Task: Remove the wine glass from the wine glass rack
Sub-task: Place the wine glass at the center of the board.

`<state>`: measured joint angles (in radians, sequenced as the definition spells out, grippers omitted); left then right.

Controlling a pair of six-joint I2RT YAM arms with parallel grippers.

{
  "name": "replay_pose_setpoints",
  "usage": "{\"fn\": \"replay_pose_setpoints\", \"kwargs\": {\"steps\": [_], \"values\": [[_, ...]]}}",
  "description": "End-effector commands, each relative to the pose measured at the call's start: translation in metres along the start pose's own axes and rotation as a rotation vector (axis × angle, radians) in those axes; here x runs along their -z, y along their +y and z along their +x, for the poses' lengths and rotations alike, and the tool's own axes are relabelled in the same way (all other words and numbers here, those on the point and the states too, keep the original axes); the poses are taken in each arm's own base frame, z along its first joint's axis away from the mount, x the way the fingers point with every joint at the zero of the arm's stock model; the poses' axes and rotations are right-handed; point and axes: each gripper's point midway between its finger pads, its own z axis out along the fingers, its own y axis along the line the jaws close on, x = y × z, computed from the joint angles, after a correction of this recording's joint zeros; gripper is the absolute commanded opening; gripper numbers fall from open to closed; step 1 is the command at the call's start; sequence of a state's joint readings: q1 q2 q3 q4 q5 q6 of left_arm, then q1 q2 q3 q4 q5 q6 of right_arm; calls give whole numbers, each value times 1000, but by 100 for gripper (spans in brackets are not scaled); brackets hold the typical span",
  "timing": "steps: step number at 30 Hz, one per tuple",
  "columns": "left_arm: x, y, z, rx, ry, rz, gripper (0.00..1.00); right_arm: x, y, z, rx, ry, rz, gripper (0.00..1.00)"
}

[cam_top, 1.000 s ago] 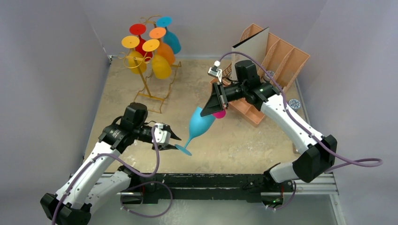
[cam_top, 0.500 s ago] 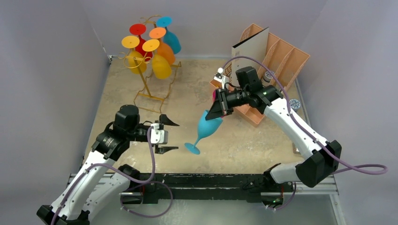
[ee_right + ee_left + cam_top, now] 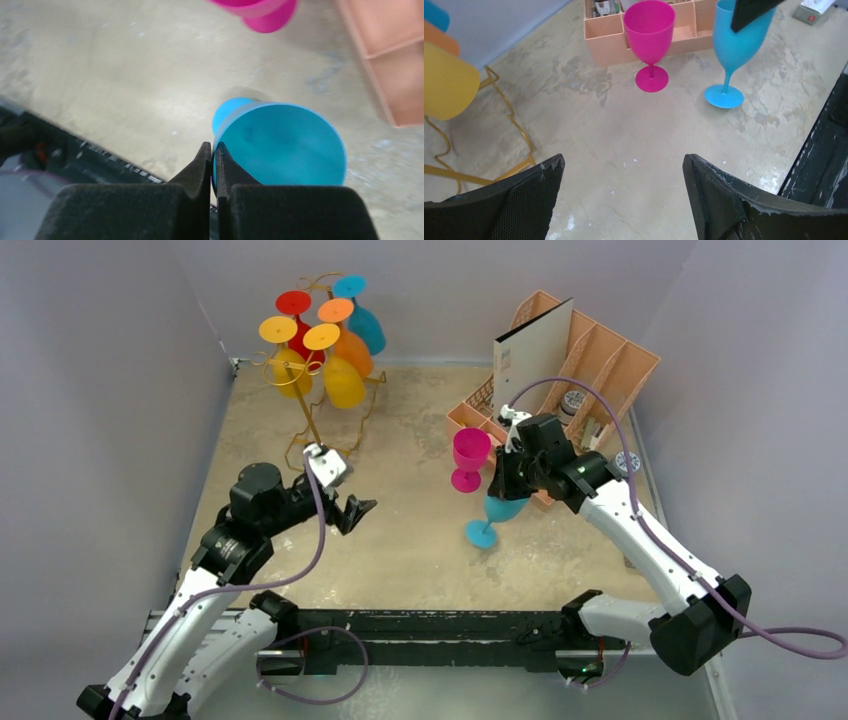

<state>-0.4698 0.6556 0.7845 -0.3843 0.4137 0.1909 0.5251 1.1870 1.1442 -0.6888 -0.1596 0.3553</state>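
At the far left the wine glass rack (image 3: 312,425) stands on the table (image 3: 420,550) with yellow, red, orange and teal glasses hanging upside down from its hooks. Nearer the front, the left gripper (image 3: 352,512) hovers over bare table with its jaws spread wide and nothing between them; its wrist view looks across to the two glasses standing further right.

At centre, a magenta glass (image 3: 470,458) stands upright on its foot, just in front of the peach organiser (image 3: 600,360). Just beside it to the right is the blue wine glass (image 3: 497,514), off the rack and roughly upright. The right gripper (image 3: 212,152) pinches the rim of its bowl, one finger inside and one outside. The foot is still in the air above the table.

The step in hand appears to be the set-down of the blue glass. The next move probably calls for lowering the glass until the foot sits flat, then parting the fingers and lifting straight up. That way the inner finger clears the rim without tipping the glass into the magenta one.
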Motion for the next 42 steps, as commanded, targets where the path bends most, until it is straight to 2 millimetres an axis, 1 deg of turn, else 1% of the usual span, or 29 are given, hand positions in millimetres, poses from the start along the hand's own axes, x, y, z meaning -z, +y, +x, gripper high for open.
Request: {"fn": "replay_pose_setpoints", "kwargs": {"steps": [1, 3, 6, 8, 11, 16, 19, 21, 25, 29, 33, 39, 42], "values": [[2, 21, -22, 151, -10, -126, 87, 3, -44, -29, 14, -166, 252, 0], [1, 22, -24, 166, -6, -133, 87, 3, -52, -38, 18, -203, 298, 0], [1, 26, -25, 175, 0, -153, 88, -3, -57, -44, 29, -210, 330, 0], [4, 32, -24, 214, 4, -200, 92, -8, -57, -48, 27, -217, 330, 0], [8, 38, -23, 220, -1, -242, 96, -13, -56, -59, 44, -255, 326, 0], [15, 40, -25, 209, -16, -268, 98, -27, -54, -64, 71, -290, 290, 0], [20, 51, -22, 238, -18, -346, 98, -31, -54, -67, 105, -311, 282, 0], [23, 57, -20, 256, -12, -394, 98, -31, -54, -67, 118, -309, 284, 0], [24, 58, -19, 256, -7, -398, 98, -35, -54, -63, 128, -287, 276, 0], [23, 59, -19, 258, -9, -405, 99, -45, -51, -55, 146, -245, 243, 0], [23, 61, -18, 259, -5, -413, 99, -49, -54, -45, 157, -187, 252, 0], [24, 61, -17, 249, 0, -414, 99, -43, -59, -44, 175, -194, 277, 0], [23, 61, -17, 246, 2, -413, 99, -43, -58, -43, 190, -190, 272, 0]]}}
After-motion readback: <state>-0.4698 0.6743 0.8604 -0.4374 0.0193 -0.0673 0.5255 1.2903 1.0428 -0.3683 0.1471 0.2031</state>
